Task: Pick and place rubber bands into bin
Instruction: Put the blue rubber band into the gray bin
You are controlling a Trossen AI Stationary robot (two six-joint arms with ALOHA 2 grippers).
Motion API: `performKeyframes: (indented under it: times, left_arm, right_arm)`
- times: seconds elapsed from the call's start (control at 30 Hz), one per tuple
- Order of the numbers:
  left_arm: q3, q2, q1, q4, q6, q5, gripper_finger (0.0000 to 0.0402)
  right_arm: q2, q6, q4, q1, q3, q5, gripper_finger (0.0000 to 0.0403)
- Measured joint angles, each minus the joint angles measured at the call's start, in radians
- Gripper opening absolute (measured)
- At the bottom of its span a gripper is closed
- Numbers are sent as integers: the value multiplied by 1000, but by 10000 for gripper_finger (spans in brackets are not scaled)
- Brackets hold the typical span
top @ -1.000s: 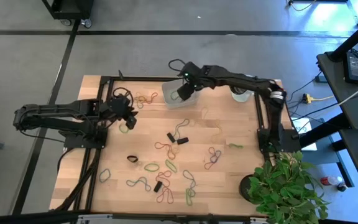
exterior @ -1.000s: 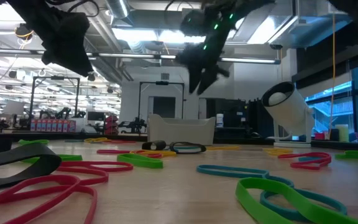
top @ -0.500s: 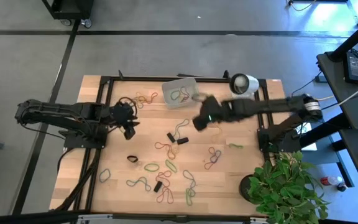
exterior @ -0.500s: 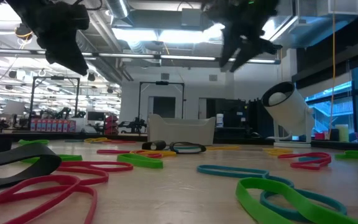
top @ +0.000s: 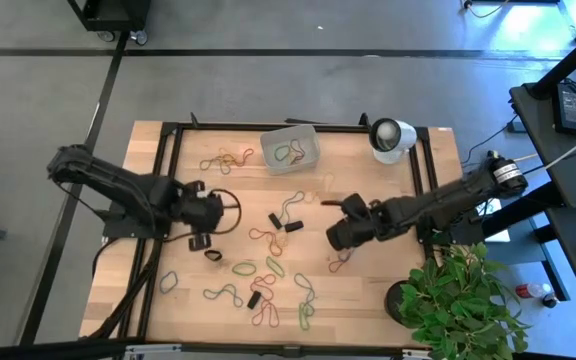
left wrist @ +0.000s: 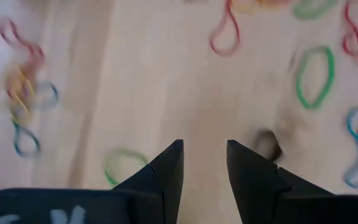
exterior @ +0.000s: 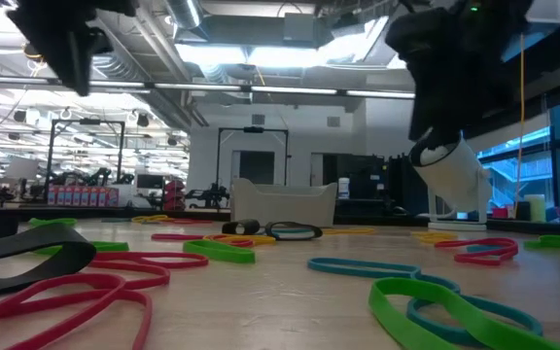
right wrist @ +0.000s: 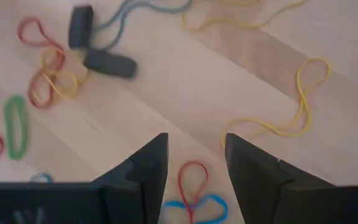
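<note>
Item 1, the bin (top: 290,148): it sits at the far edge of the surface (top: 368,290), between the two arms' reach, and you can see a few bands already lying inside it. That central spot likely lets either arm drop into it.

Item 2, the rubber bands (top: 268,265): most are scattered flat across the middle and near part of the surface, well apart from the bin. Green, red, blue, yellow and black loops, some tangled in small clusters, one cluster just beside the bin. Flat and thin, they will probably need a low, square pinch.

Item 3, left claw (top: 201,241): it hangs over the left-centre of the surface near a black band (top: 213,256). In your left wrist view the claw (left wrist: 204,163) is apart and empty, bare wood between the tips, a green loop (left wrist: 120,165) just beside one tip. It looks lined up for a pick not yet made.

Item 4, right claw (top: 336,237): it is well above the surface, over the right-centre. In your right wrist view the claw (right wrist: 195,157) is apart and empty, with a red-and-blue looped pair (right wrist: 194,194) lying in the gap between the tips, the likely target.

Item 5, white round object (top: 388,134): at the far right corner, untouched.
</note>
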Motion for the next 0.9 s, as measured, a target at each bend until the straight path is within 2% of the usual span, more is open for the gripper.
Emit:
performKeyframes:
  times: [0.1,0.3,0.4,0.6,0.73,0.9]
  left_arm:
    - [50,92,-71,-67,-87,66,116]
    - [61,254,-203,-110,-193,322,116]
    - [61,345,-261,-106,-246,416,116]
    - [55,512,-338,-96,-286,505,116]
    - [32,606,-346,-85,-256,566,116]
    - [-10,678,-346,6,-225,612,116]
  right_arm:
    - [0,-1,-3,33,-18,0,162]
    - [0,-56,-15,99,-21,0,162]
    - [0,-86,-15,128,-21,0,162]
    - [0,-140,-15,168,-20,1,162]
    - [-2,-175,-15,183,-20,-1,162]
    - [-8,-184,-15,196,-20,-4,162]
